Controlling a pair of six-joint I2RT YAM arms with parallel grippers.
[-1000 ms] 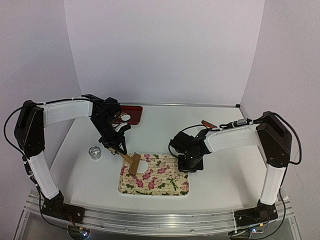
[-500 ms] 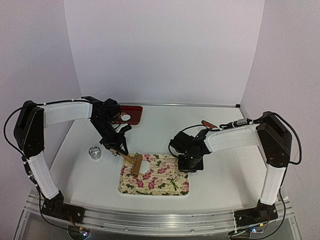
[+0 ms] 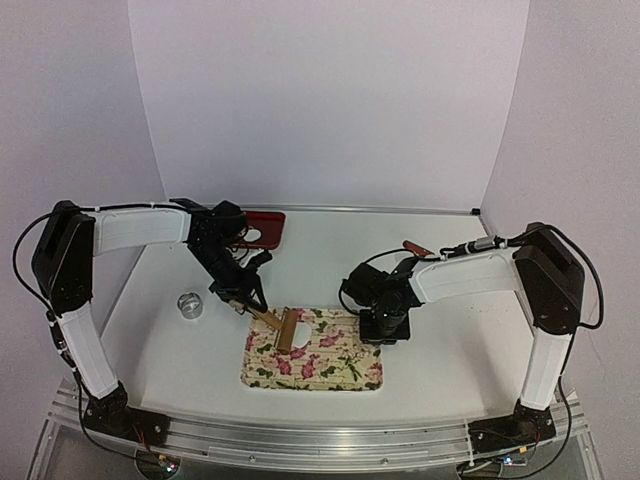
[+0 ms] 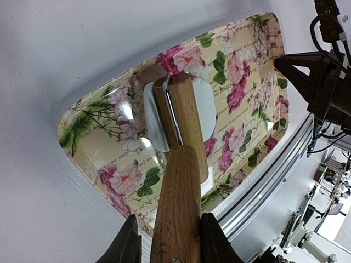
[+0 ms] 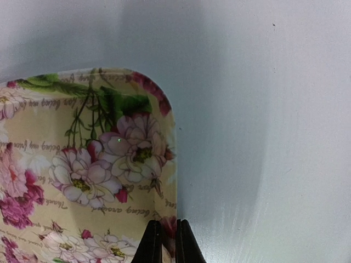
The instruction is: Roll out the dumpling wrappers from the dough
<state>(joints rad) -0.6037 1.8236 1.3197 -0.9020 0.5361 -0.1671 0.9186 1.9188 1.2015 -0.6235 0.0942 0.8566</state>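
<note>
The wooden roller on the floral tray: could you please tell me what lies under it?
Under the wooden roller lies a flat white dumpling wrapper, resting on the floral tray. Its edges show on both sides of the roller; the strip beneath is covered.

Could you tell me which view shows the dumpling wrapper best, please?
Left wrist view: the dumpling wrapper lies on the floral tray, partly under the wooden roller. Top external barely shows it; right wrist shows only a tray corner.
</note>
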